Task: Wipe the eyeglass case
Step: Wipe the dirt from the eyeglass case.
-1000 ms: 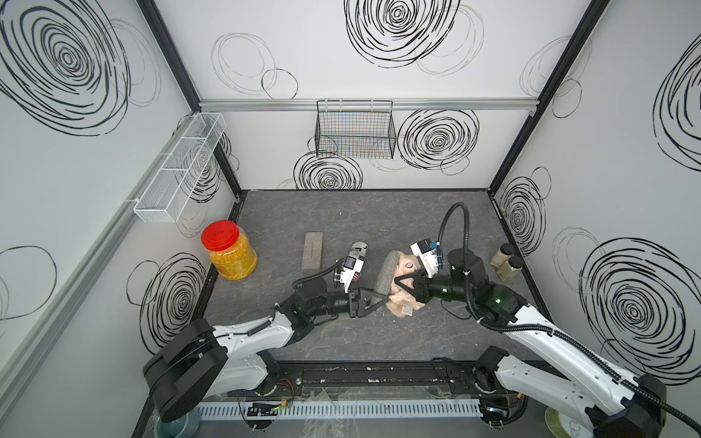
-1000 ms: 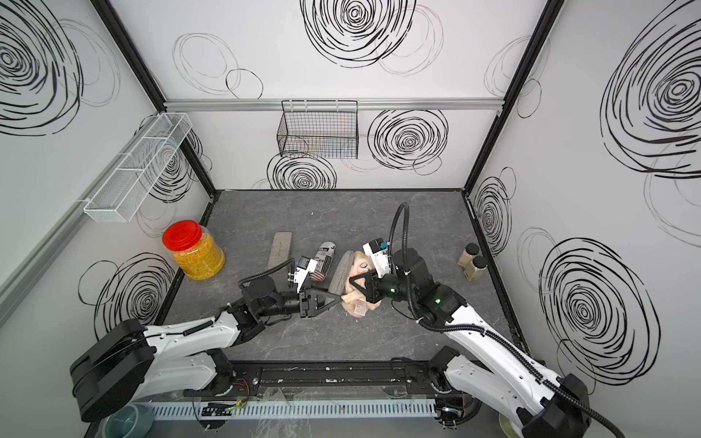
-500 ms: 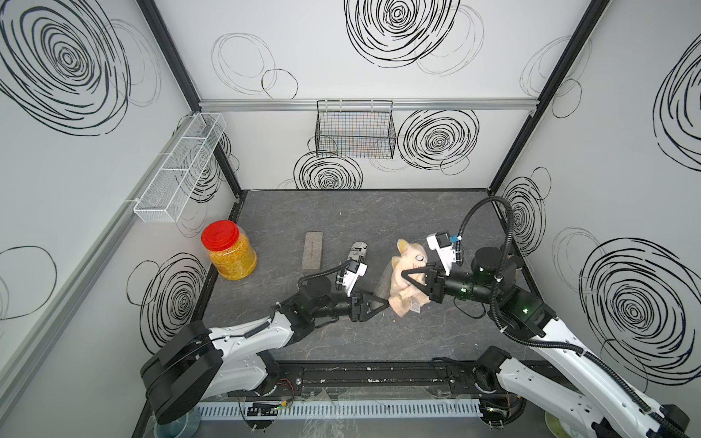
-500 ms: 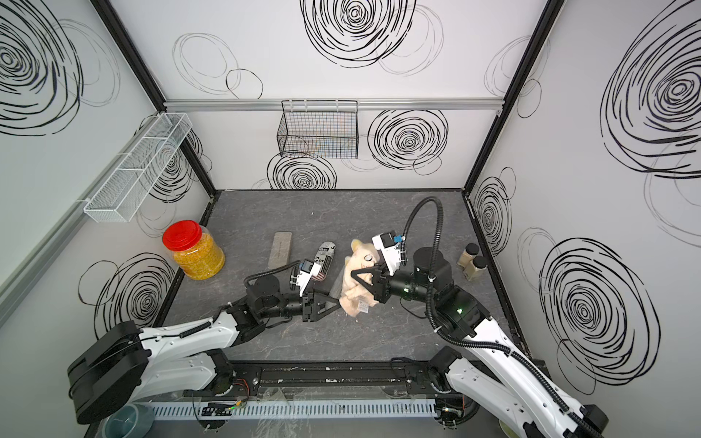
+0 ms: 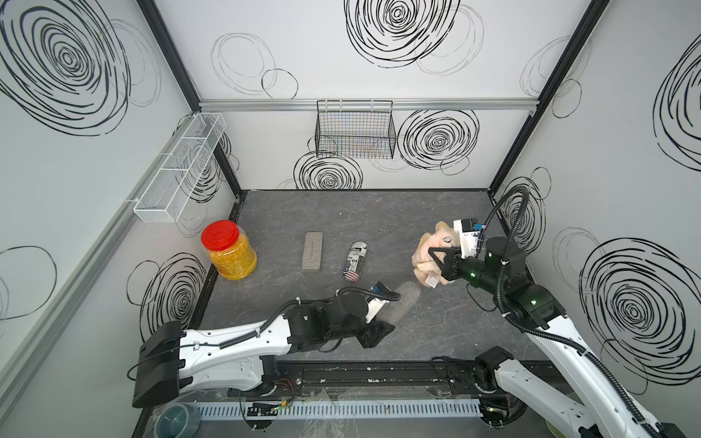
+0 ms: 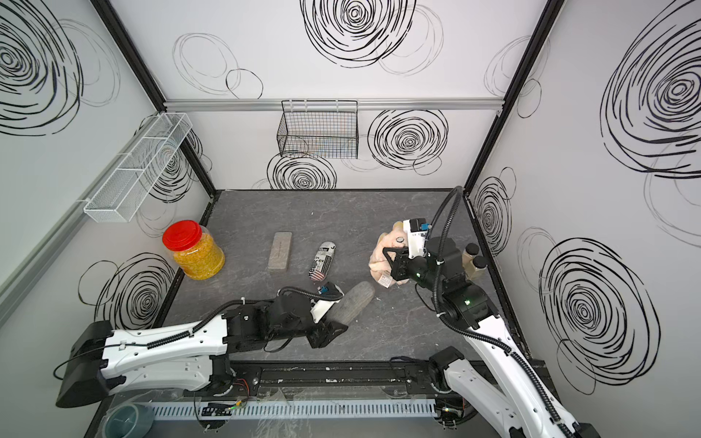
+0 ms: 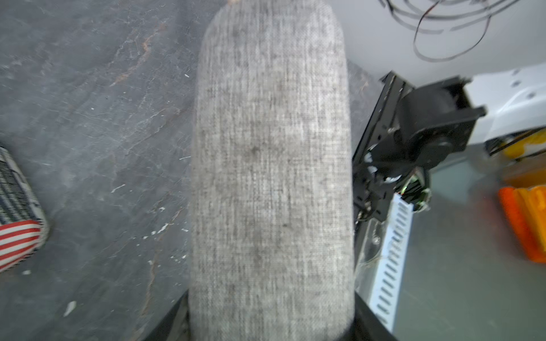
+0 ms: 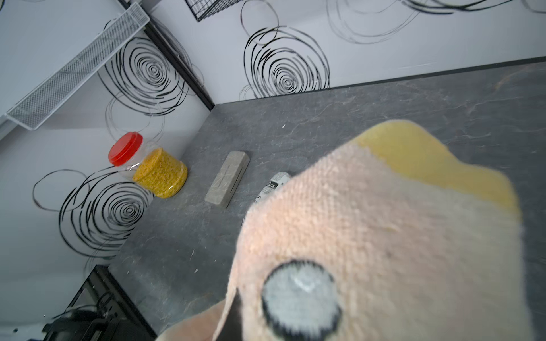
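The left claw [image 5: 381, 325] clamps one end of the grey fabric eyeglass case [image 5: 405, 301] near the worktop's [image 5: 341, 212] front edge, presenting its length. The right claw [image 5: 442, 261] pinches a bunched peach plush toy [image 5: 424, 255] aloft and apart from the case, seemingly ready to wipe.
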Controlling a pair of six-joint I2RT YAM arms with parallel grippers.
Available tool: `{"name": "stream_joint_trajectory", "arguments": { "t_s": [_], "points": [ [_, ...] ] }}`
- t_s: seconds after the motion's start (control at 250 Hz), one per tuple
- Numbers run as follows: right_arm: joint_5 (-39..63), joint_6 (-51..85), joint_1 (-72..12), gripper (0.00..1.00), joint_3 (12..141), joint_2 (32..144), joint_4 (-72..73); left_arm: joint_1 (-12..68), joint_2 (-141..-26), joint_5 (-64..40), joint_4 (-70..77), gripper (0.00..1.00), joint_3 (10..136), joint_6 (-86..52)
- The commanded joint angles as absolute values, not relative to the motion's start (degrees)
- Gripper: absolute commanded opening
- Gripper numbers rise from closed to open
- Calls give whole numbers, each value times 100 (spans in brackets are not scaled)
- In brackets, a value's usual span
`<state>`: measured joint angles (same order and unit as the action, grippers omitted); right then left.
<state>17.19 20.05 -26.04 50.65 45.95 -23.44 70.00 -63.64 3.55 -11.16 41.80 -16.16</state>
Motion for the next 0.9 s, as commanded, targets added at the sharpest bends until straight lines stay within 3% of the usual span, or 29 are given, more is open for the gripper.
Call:
{"name": "stream_joint_trajectory", "arguments": {
  "t_s": [0.0,0.096,0.455,0.899],
  "points": [
    [3301,1607,-2561,1,5290,4852,-2527,7197,-6522,1227,-1904,62,4577,-667],
    [3959,1507,-2571,2,5389,5126,-2617,7233,-6656,1323,-2193,62,4731,-369],
    [4164,773,-2647,2,6283,6500,-4014,7338,-6788,2103,-2105,61,4721,359],
    [4567,966,-3828,2,6099,7613,-2989,7430,-6786,2347,-2089,61,4733,359]
  ]
}}
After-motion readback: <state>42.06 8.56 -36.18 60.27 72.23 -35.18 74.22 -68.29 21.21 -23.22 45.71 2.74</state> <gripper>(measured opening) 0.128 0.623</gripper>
